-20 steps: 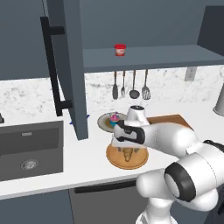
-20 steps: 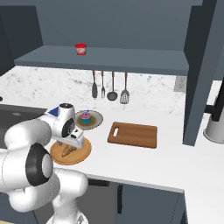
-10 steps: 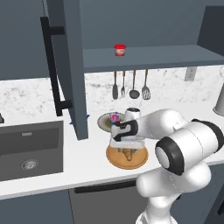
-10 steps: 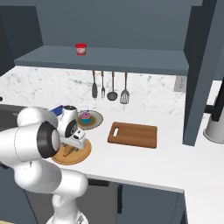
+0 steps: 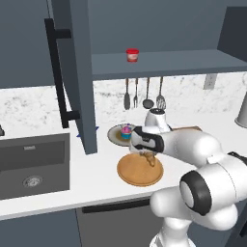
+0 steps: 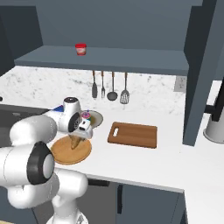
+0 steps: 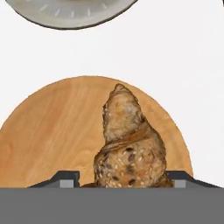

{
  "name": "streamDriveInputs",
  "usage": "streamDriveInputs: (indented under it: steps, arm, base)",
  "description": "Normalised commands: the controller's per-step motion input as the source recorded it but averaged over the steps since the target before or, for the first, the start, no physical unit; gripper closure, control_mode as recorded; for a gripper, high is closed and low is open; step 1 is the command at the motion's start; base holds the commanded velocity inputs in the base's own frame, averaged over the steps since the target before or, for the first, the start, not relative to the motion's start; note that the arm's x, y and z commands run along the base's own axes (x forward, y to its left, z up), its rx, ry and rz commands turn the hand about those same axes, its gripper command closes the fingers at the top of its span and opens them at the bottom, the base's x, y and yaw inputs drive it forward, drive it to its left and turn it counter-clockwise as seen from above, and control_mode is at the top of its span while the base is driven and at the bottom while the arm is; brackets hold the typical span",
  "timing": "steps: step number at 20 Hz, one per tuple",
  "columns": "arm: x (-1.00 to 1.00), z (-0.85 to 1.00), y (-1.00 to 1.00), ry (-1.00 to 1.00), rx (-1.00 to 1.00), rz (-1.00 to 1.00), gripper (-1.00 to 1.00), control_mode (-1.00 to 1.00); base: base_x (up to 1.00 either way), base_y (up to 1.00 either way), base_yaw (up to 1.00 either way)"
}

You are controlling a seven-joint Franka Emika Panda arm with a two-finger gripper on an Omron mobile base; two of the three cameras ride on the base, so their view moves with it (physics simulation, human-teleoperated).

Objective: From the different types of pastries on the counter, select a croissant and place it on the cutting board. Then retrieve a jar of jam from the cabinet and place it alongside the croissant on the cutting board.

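The golden-brown croissant [image 7: 129,144] lies level between my fingertips, just over the round wooden plate [image 7: 52,131]. My gripper [image 7: 120,181] is shut on the croissant [image 5: 148,158], and from the right base the croissant [image 6: 75,141] lies level under the gripper [image 6: 78,136]. The pink-frosted cupcake [image 5: 126,130] sits on a grey plate [image 5: 115,136] behind it. The wooden cutting board [image 6: 133,134] lies to the right on the marble counter [image 6: 144,162]. The red-lidded jam jar [image 5: 132,54] stands on the open cabinet's shelf [image 5: 183,61].
The cabinet door [image 5: 72,72] with its black bar handle stands open to the left of the plates. Utensils [image 6: 109,85] hang on the back wall. A sink [image 5: 31,164] is set into the counter at the left. A pale vessel [image 6: 215,127] stands at the far right.
The hand dropped onto the wooden plate and closed on the croissant, which lay flat before and still lies flat in the fingers. The elbow is roughly where it was.
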Motion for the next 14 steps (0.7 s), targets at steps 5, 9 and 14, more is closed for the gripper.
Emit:
streamDriveInputs:
  steps: [5,9,14]
  arm:
    - [0.19,0.36,-0.74,0.01,-0.03,0.00,1.00,-1.00]
    - [0.39,0.49,-0.79,0.10,0.00,0.00,1.00,-1.00]
    - [0.71,0.53,-0.77,0.13,-0.01,0.00,1.00,-1.00]
  base:
    - [0.00,0.00,0.00]
    - [0.00,0.00,0.00]
    - [0.00,0.00,0.00]
